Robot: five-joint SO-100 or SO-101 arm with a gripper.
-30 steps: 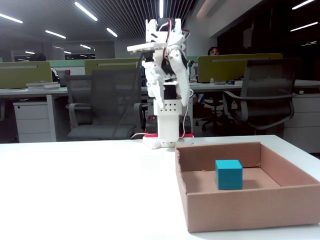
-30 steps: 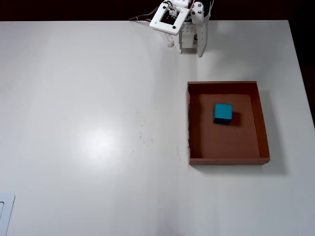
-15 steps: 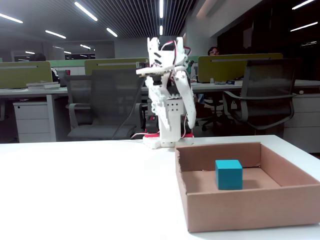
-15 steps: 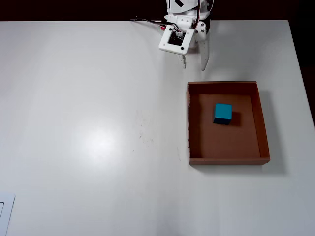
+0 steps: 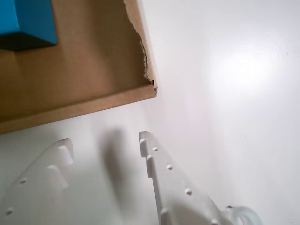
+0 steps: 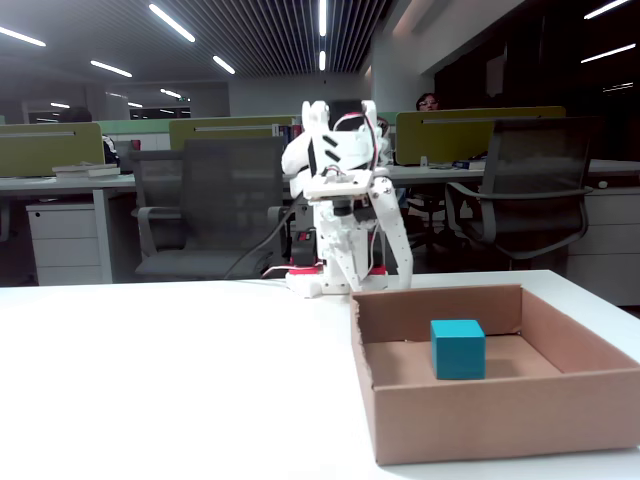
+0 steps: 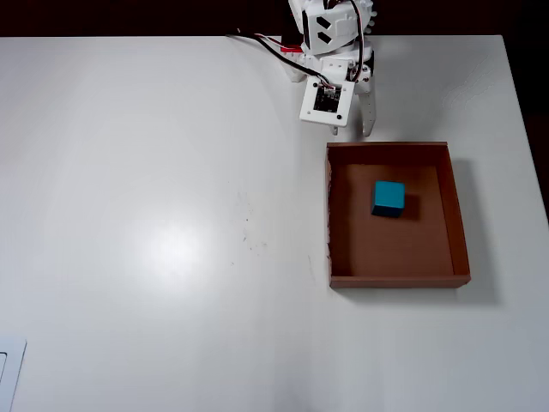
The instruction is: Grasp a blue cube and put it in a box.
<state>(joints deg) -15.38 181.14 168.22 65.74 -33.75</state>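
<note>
The blue cube [image 7: 388, 198] rests on the floor of the box [image 7: 459, 232], toward the end nearest the arm, upright and untouched. In the fixed view the cube [image 6: 458, 348] stands inside the box [image 6: 480, 430]. My gripper [image 7: 353, 129] hangs just outside the box's wall on the arm's side, pointing down at the table. In the wrist view its white fingers [image 5: 164, 178] stand apart with nothing between them, the gripper [image 5: 104, 140] open over bare table beside the box corner [image 5: 140, 89]. The cube [image 5: 26, 21] shows at that view's top left.
The arm's base [image 6: 325, 275] with its cables sits at the table's far edge. A white flat object [image 7: 9, 369] lies at the lower-left corner of the overhead view. Office chairs and desks stand behind the table.
The arm has unfolded from above its base and swung the gripper down toward the box's near wall. The cube and box have not moved.
</note>
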